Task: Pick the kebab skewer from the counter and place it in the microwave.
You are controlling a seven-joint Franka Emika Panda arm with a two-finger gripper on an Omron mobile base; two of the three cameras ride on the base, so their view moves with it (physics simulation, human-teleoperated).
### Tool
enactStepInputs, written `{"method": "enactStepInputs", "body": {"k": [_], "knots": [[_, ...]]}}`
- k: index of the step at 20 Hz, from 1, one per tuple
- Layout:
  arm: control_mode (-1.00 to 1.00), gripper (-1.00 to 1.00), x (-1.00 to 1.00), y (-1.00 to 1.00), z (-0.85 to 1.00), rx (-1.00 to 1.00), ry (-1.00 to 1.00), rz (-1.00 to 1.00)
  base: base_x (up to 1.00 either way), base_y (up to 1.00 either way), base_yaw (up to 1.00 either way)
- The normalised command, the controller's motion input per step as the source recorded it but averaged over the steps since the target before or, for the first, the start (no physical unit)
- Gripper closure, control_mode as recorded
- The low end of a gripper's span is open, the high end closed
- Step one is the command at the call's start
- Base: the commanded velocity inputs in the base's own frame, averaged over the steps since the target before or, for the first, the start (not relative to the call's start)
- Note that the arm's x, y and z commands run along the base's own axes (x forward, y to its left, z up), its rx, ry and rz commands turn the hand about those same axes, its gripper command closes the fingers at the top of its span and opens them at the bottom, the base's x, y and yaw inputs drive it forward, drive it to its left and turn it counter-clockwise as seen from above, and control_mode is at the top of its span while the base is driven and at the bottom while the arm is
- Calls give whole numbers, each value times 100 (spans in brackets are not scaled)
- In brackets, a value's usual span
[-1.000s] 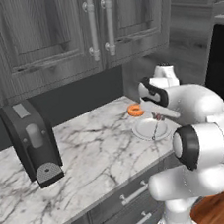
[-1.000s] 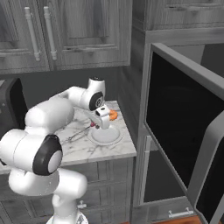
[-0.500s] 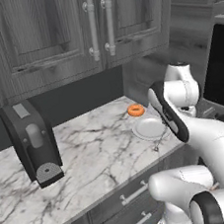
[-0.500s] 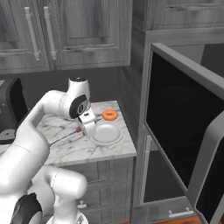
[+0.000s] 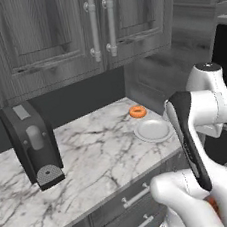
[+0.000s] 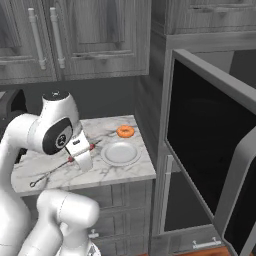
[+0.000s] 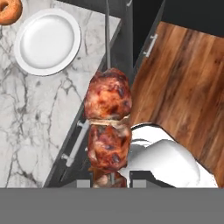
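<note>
Close against the hand camera, the kebab skewer (image 7: 107,127) runs up the middle of the hand view, its reddish-brown meat chunks stacked just above the gripper (image 7: 109,183), whose dark tips sit tight on either side of the stick with the skewer clamped between them. In the right base view the skewer (image 6: 60,167) shows as a thin dark line slanting out from beside the hand, lifted off the counter (image 6: 107,172) near its front edge. Below the held skewer the hand view looks down past the counter's edge to the dark drawer fronts and a wood floor (image 7: 188,83). Farther along the marble lies a white plate (image 6: 120,153), bare, and just beyond it an orange doughnut (image 6: 125,131) on the counter itself. At the far left of the worktop stands a black coffee machine (image 5: 33,146). To the right the microwave (image 6: 210,130) stands with its dark glass door swung open toward the camera.
</note>
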Motion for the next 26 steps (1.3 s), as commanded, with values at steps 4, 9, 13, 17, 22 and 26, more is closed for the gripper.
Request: {"method": "enactStepInputs", "body": {"k": [4, 9, 13, 17, 22, 26], "knots": [[-100, 100, -50, 0, 19, -2, -7, 6, 0, 0, 0], [100, 100, 0, 0, 0, 0, 0, 0, -44, 2, 5], [100, 100, 0, 0, 0, 0, 0, 0, -100, 1, 4], [100, 100, 0, 0, 0, 0, 0, 0, -100, 0, -12], [100, 100, 0, 0, 0, 0, 0, 0, -66, 1, -72], [100, 100, 0, 0, 0, 0, 0, 0, -3, 6, -97]]}}
